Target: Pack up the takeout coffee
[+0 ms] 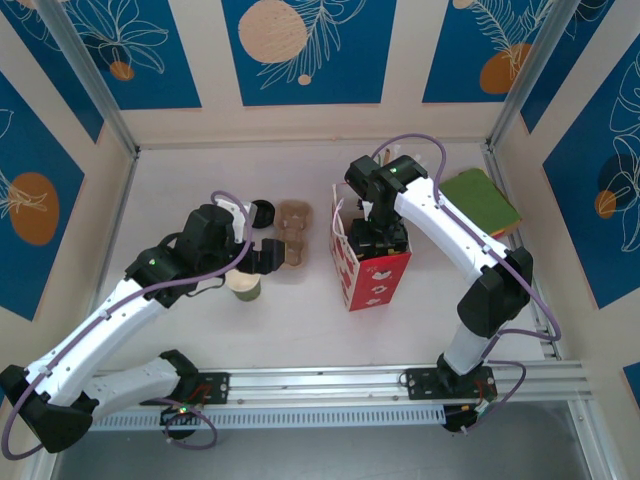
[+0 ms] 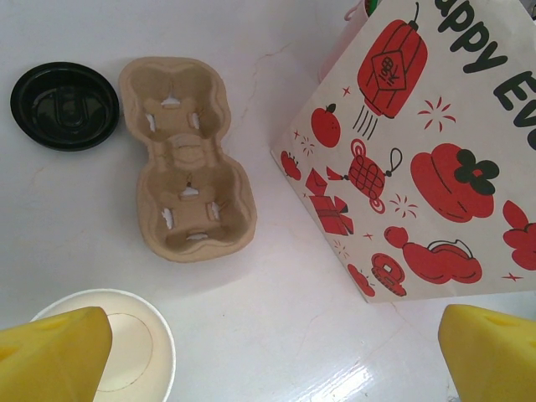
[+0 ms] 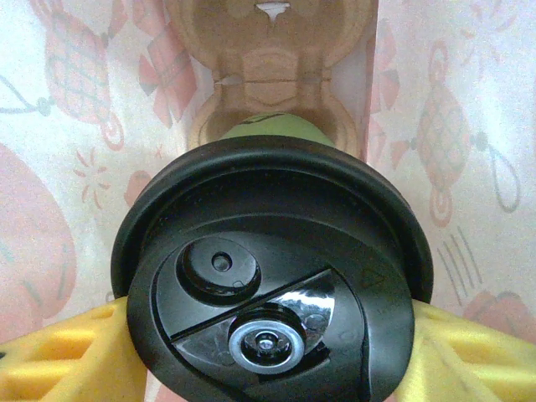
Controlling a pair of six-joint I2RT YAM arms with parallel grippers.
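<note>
Nearly packed: the right hand (image 3: 268, 353), half closed around the coffee (image 3: 270, 276), holds it unreleased inside the bag (image 1: 378, 285) above a tray (image 3: 270, 59); the left hand (image 2: 272, 356) gapes empty

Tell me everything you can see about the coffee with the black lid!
The coffee is a small green paper cup, mostly hidden under its round, shiny black plastic lid with a raised rim and a sip plug. It is upright, seen from above. The right hand holds it, yellow fingers at either side. It is inside the red-and-white bag, over a brown cardboard tray; whether it touches the tray is unclear.
</note>
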